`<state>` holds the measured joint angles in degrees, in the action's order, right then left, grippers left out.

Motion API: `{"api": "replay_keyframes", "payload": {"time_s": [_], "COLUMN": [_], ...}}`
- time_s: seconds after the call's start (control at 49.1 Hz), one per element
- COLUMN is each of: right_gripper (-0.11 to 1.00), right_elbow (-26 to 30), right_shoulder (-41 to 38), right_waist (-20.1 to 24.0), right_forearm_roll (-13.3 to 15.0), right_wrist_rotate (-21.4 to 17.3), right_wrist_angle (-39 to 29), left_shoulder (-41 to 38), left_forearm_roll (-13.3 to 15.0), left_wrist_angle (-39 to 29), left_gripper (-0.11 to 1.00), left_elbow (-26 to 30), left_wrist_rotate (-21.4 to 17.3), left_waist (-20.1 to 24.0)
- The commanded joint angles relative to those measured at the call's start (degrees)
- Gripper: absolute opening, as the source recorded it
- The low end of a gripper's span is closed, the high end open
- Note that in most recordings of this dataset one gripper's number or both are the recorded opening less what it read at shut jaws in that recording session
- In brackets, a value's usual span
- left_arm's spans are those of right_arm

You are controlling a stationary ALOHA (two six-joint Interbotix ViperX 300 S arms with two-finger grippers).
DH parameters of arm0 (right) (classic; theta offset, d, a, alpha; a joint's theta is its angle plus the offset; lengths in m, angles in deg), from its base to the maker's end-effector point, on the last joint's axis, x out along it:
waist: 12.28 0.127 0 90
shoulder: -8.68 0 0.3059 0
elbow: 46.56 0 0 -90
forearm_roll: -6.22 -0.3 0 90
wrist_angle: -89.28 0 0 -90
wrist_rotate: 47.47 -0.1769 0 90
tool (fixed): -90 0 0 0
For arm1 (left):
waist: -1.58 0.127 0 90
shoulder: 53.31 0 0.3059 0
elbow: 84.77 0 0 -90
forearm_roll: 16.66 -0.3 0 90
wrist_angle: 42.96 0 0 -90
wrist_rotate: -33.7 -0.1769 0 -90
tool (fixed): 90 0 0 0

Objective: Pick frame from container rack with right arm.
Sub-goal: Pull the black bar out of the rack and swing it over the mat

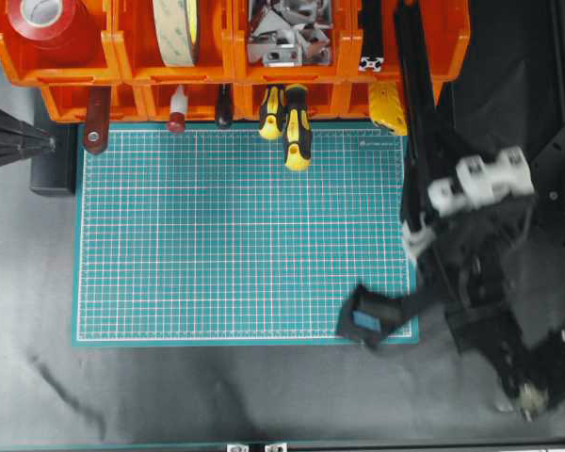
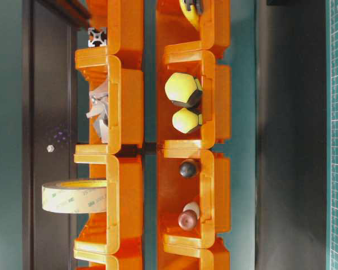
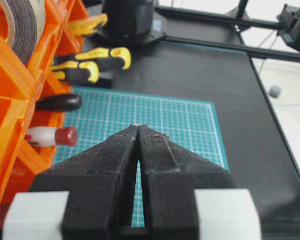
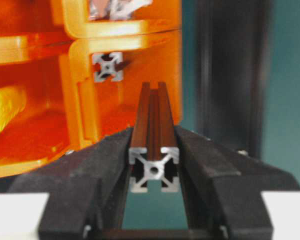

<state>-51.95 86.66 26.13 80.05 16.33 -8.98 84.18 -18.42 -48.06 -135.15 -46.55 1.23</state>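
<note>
Container rack (image 1: 122, 75): two tiers of orange open-front bins along the far edge of the green cutting mat (image 1: 235, 235).
- Contents, left to right, overhead view: red tape roll (image 1: 40, 17); beige tape roll (image 1: 174, 28); metal brackets (image 1: 287, 33); a second extrusion bar (image 1: 371, 42), its slotted end showing at the bin mouth. Lower tier: brown handle (image 1: 96, 118), red-capped tool (image 1: 177, 111), dark handle (image 1: 224, 105), yellow-black screwdrivers (image 1: 292, 122).

Left gripper (image 3: 139, 131): jaws pressed together, holding nothing, hovering off the mat's left side.

Frame (image 4: 154, 145): black grooved extrusion, clamped between the fingers of the right gripper (image 4: 154, 172), jaws partly closed against its sides. In the overhead view the frame (image 1: 414, 94) lies lengthwise from the top-right bin toward the right arm (image 1: 471, 245); whether its far end is clear of the bin cannot be told.

Step in hand: grasp made, extraction under way by the look of it.

Next move, as judged: draw the bar straight back along its own length, keeping it level so the far end clears the bin lip and the neighbouring bar.
</note>
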Motion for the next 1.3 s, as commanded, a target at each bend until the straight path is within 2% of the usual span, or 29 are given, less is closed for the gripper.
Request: {"api": "replay_keyframes", "payload": {"time_s": [0.0, 0.163, 0.346, 0.489, 0.611, 0.774, 1.039, 1.202, 1.283], "right_gripper": [0.25, 0.25, 0.25, 0.25, 0.25, 0.25, 0.25, 0.25, 0.25], "right_elbow": [3.0, 6.1, 10.5, 10.7, 9.1, 3.7, -3.3, -5.3, -5.5], "right_shoulder": [-0.4, -2.7, -7.1, -9.1, -9.7, -8.8, -8.0, -9.1, -10.9], "right_waist": [3.6, 8.0, 11.5, 12.4, 12.2, 9.5, 1.4, -2.9, -4.7], "right_forearm_roll": [2.0, 2.5, 2.3, -1.1, -3.1, -3.8, -3.7, -3.3, -3.3], "right_wrist_rotate": [0.4, 1.6, 2.7, 5.0, 4.9, 4.5, 5.3, 5.4, 5.4], "right_wrist_angle": [-2.6, -1.5, 8.8, 15.9, 21.6, 31.9, 46.6, 57.0, 60.1], "left_shoulder": [-0.3, -0.2, 0.8, 1.6, 1.8, 1.1, 1.0, 1.2, 1.5], "left_forearm_roll": [-0.2, -0.2, -0.2, -0.2, -0.2, -0.2, -0.2, -0.2, -0.2], "left_wrist_angle": [0.0, 0.0, 0.2, 0.2, 0.0, 0.0, 0.4, 0.4, 0.4], "left_gripper": [0.00, 0.00, 0.00, 0.00, 0.00, 0.00, 0.00, 0.00, 0.00], "left_elbow": [1.5, 1.6, 1.8, 2.0, 2.0, 1.8, 1.7, 1.7, 1.7], "left_wrist_rotate": [0.1, 0.2, 0.2, 0.3, 0.4, 0.4, 0.4, 0.4, 0.4], "left_waist": [0.1, 0.2, 1.1, 1.2, 1.1, 1.2, 1.2, 1.2, 1.2]}}
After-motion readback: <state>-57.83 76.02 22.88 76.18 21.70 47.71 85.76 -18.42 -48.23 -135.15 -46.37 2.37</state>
